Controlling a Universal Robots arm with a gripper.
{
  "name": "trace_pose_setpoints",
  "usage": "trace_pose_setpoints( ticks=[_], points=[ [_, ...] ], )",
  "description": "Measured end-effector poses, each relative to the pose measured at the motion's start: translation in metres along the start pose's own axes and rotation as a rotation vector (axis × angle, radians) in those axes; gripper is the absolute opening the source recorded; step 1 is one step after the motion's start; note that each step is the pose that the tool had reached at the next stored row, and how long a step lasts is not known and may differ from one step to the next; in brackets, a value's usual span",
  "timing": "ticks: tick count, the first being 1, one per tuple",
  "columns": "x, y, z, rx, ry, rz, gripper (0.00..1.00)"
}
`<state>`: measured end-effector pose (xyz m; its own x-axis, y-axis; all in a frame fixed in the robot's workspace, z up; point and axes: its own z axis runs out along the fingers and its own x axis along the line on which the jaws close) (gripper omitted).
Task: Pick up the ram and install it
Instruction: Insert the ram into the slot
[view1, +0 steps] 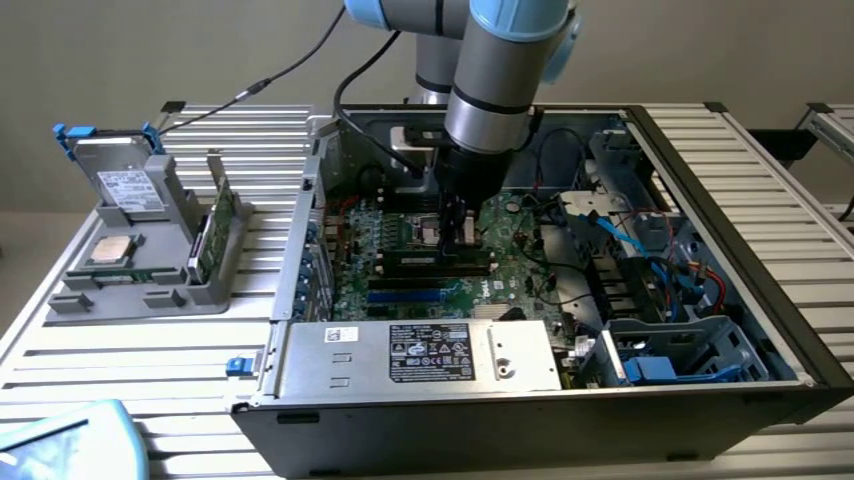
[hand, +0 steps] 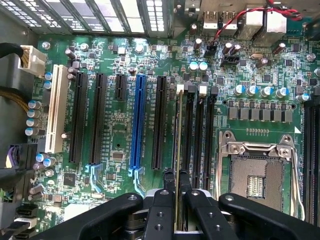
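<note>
Inside the open computer case (view1: 534, 430), over the green motherboard (hand: 117, 125), the tool (hand: 176, 176) is clamped on the ram (hand: 178, 130), held edge-on along the black memory slots (hand: 199, 135) beside the processor socket (hand: 255, 175) (the power supply's label (view1: 430, 352) is too small to read).

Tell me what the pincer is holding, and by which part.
The pincer grips the ram across its flat faces, at the upper edge.

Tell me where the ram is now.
In the wrist view, the ram stands edge-on in the gripper, at the black memory slots beside the empty processor socket.
</note>
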<state>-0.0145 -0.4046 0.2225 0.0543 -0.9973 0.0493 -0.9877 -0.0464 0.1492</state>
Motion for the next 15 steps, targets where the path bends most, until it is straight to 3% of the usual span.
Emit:
trace_pose_setpoints(
  ticks=[6, 10, 15],
  points=[
    [-0.0001, 0.0, 0.0001, 0.0034, -0.0002, 0.001, 0.14],
    [-0.0008, 0.0003, 0.0, 0.0113, -0.0004, 0.008, 0.14],
    [-0.0011, 0.0029, 0.0006, 0.0115, 0.0016, 0.01, 0.14]
  ],
)
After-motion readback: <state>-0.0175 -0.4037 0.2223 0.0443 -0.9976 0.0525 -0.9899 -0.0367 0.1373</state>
